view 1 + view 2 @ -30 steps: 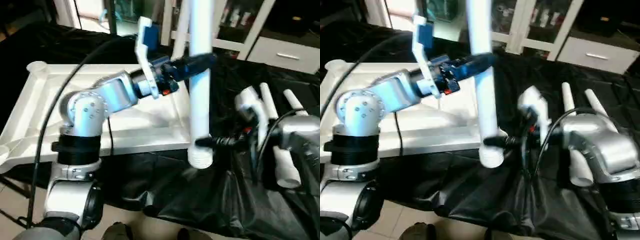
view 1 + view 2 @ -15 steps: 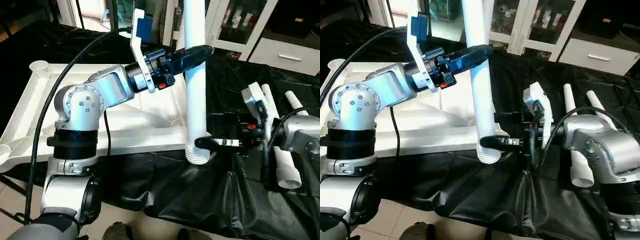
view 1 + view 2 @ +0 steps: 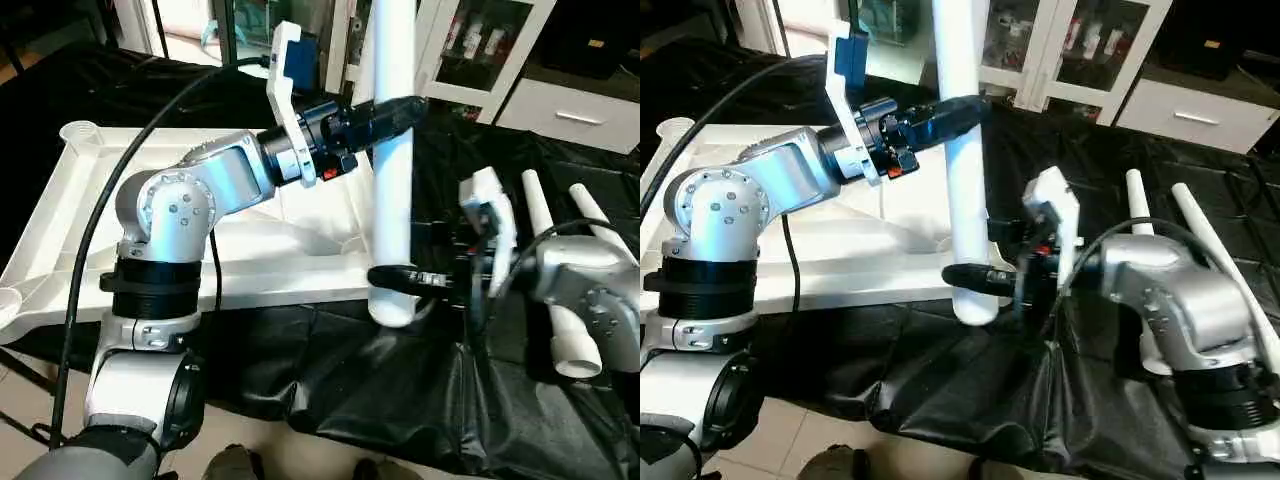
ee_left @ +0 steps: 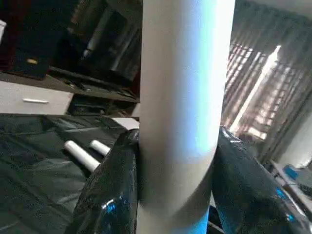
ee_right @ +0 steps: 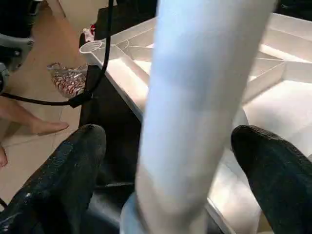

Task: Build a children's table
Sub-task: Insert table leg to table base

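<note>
The white top (image 3: pixel 60 225) lies underside up on the black-sheeted work table (image 3: pixel 400 400), a round socket (image 3: pixel 78 131) at its far left corner. Just right of the top, one leg (image 3: pixel 392 180) stands upright, its wide end hanging beside the top's near right corner. The left gripper (image 3: pixel 395 112) is clamped round the leg high up, fingers (image 4: pixel 109 195) pressed to both sides. The right gripper (image 3: pixel 395 280) straddles the leg near its lower end, fingers (image 5: pixel 68 165) spread wide and apart from it. Right of the leg, behind the right arm, spare legs (image 3: pixel 560 260) lie on the sheet. White cabinets (image 3: pixel 520 60) stand behind.
</note>
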